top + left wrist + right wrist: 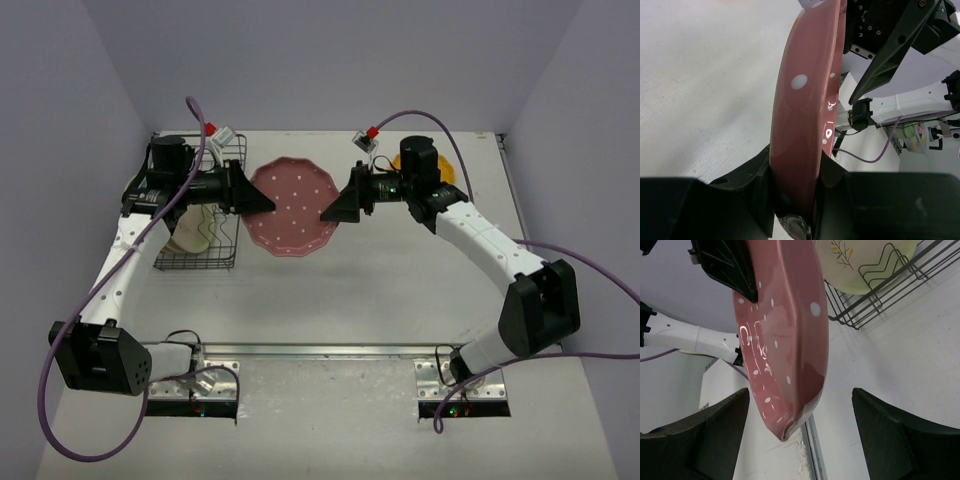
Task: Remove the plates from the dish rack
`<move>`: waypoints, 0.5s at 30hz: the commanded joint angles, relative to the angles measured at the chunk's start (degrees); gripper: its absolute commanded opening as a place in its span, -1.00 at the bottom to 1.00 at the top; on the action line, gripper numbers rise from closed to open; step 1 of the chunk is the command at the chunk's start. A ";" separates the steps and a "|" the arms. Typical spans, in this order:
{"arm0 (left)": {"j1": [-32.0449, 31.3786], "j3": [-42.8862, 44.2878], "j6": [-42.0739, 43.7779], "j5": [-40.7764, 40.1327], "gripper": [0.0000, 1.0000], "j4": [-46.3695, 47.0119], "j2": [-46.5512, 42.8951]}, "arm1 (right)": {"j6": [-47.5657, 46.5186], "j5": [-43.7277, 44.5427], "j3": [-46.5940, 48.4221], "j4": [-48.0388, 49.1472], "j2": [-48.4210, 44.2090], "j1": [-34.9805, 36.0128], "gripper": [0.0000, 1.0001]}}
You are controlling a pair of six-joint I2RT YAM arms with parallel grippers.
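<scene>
The dark pink plate with white dots (293, 205) hangs above the table between both arms. My left gripper (258, 200) is shut on its left rim; the left wrist view shows the plate (805, 100) edge-on, pinched between the jaws of that gripper (795, 200). My right gripper (330, 213) stands open around the opposite rim. In the right wrist view the plate (780, 340) reaches down between the fingers (900, 435) without touching either. The dish rack (196, 266) sits at the left with a cream leaf-sprig plate (860, 260) in it.
A yellow-orange plate (441, 167) lies flat on the table behind the right arm. The rack's wire side (875, 295) is close beyond the pink plate. Pale greyish-lavender walls close in the table at left, back and right.
</scene>
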 commanded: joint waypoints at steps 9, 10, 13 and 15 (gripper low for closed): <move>1.12 0.14 -3.59 -1.08 -0.19 7.80 -1.42 | 7.43 0.55 1.33 8.36 3.69 -0.57 -1.00; 1.61 0.40 -3.83 -3.55 0.15 7.15 -1.24 | 9.53 0.47 0.42 9.38 3.81 -1.64 -1.00; 4.20 3.00 -3.38 -11.00 1.00 4.15 -0.21 | 14.90 0.71 -1.58 13.58 4.38 -8.18 -1.00; 4.99 7.35 -0.94 -18.37 1.00 -0.29 1.28 | 17.57 1.38 -2.29 13.88 4.86 -13.54 -1.00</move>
